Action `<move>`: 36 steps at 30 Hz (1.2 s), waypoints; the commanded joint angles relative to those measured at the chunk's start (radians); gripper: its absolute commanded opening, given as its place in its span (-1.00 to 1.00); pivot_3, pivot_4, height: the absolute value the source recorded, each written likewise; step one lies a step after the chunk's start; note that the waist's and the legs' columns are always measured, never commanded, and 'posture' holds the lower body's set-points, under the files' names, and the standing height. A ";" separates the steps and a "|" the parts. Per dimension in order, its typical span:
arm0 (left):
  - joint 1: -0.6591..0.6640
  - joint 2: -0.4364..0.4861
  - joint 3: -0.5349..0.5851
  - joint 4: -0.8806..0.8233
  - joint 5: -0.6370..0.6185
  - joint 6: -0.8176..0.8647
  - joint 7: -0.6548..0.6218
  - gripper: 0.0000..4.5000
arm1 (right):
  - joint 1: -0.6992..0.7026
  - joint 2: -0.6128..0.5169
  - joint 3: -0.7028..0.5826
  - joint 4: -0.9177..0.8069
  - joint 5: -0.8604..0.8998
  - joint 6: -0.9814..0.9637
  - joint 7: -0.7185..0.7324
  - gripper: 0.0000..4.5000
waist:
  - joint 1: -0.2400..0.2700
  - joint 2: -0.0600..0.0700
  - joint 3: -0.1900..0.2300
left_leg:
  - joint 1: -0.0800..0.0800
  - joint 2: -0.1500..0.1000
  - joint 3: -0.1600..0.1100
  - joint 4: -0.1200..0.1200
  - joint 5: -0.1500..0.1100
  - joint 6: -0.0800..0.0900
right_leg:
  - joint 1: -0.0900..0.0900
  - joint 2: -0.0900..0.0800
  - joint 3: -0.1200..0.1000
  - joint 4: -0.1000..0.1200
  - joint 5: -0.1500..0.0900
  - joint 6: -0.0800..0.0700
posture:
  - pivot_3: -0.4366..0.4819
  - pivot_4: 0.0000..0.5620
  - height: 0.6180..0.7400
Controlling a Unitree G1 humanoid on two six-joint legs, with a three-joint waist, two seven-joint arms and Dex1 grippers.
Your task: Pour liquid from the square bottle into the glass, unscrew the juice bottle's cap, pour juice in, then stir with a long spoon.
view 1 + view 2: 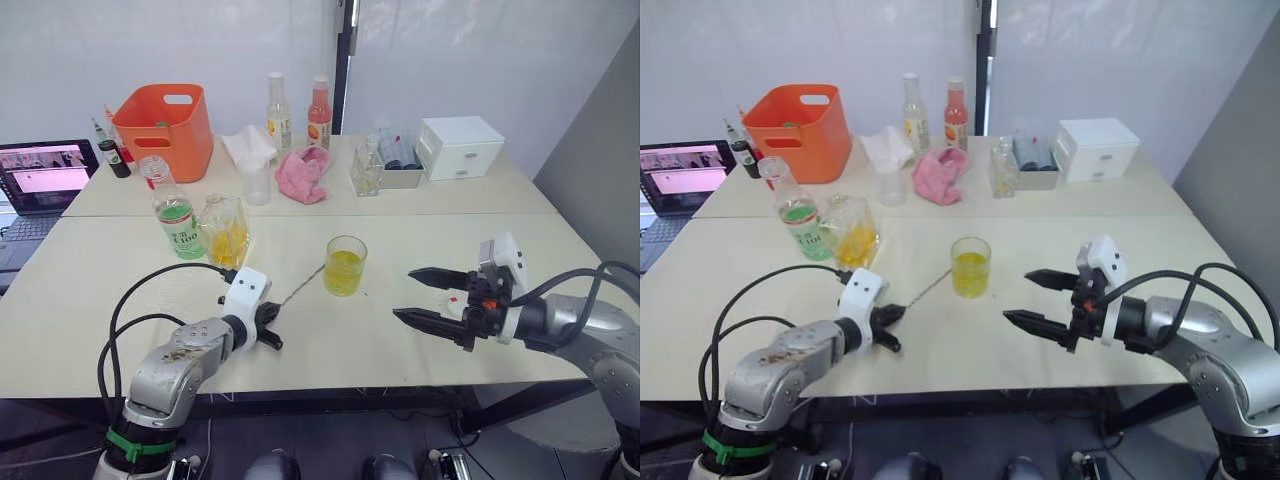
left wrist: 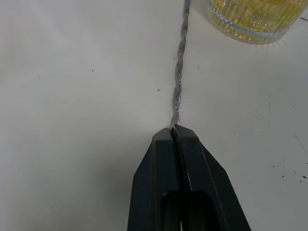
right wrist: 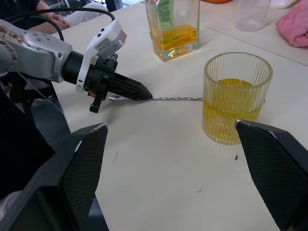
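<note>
While the left gripper (image 1: 270, 328) has its 2 black fingers pinched together on the stem of the very long, thin, twisted silver spoon (image 2: 179, 72), the spoon lies flat on the pale table (image 1: 420, 355), running toward the ribbed clear glass (image 1: 346, 264) of yellow liquid at the table's middle. The right gripper (image 1: 432, 297) hangs to the right of the glass with its jaws wide apart, holding nothing.

The grip looks to sit on a narrow stem, so the spoon could twist or slip out as it is lifted. Swinging its far end up might also knock the glass, which the spoon seems to reach or nearly reach.

Left and farther back stand the square clear bottle of orange-yellow liquid (image 1: 226, 231) and the plastic bottle of green juice (image 1: 174, 215), close together. Open tabletop lies near both grippers, and the near edge is close under the left arm.
</note>
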 commanded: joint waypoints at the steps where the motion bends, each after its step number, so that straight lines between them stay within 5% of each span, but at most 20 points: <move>1: -0.012 0.098 0.076 0.035 0.004 -0.034 -0.074 -0.99 | 0.012 0.003 -0.040 -0.041 0.019 -0.010 -0.024 1.00 | -0.009 0.000 0.000 | 0.000 0.000 0.000 0.000 0.000 0.000 | 0.000 0.000 0.000 0.000 0.000 0.000 | -0.05 -0.47 1.00; 11: 0.117 0.319 0.219 0.054 -0.063 -0.206 -0.363 -0.99 | 0.038 0.021 -0.040 -0.089 0.036 -0.007 -0.083 1.00 | -0.012 0.000 0.000 | -0.001 0.000 0.001 -0.001 0.000 -0.001 | -0.001 -0.001 0.000 -0.002 0.000 0.000 | -0.05 -0.47 1.00; 18: 0.085 0.280 0.254 0.002 -0.230 -0.147 -0.438 -0.99 | 0.038 0.024 -0.027 -0.090 0.034 -0.005 -0.099 1.00 | -0.006 0.000 0.000 | -0.001 -0.001 0.001 -0.001 0.000 -0.001 | -0.001 -0.003 -0.002 -0.001 0.000 0.000 | -0.05 -0.47 1.00; 27: -0.018 0.206 0.056 0.089 -0.119 -0.128 -0.339 0.26 | 0.042 0.025 -0.030 -0.108 0.043 0.005 -0.131 1.00 | -0.004 0.000 0.000 | -0.001 -0.001 0.001 -0.001 0.000 -0.001 | 0.000 -0.001 -0.002 -0.001 0.000 0.000 | -0.05 -0.47 1.00; 33: -0.091 0.189 -0.116 0.181 0.012 -0.181 -0.335 0.26 | 0.052 0.030 -0.034 -0.122 0.053 0.009 -0.155 1.00 | -0.004 0.000 0.000 | -0.001 -0.001 0.001 -0.001 0.000 0.000 | 0.000 -0.001 -0.001 -0.002 0.000 0.000 | -0.05 -0.47 1.00; 36: -0.112 0.197 -0.176 0.207 0.063 -0.165 -0.336 -0.12 | 0.054 0.030 -0.035 -0.129 0.061 0.012 -0.167 1.00 | 0.001 0.000 0.000 | -0.001 -0.001 0.001 -0.001 0.000 0.000 | 0.000 -0.001 -0.001 -0.002 0.000 0.000 | -0.05 -0.47 1.00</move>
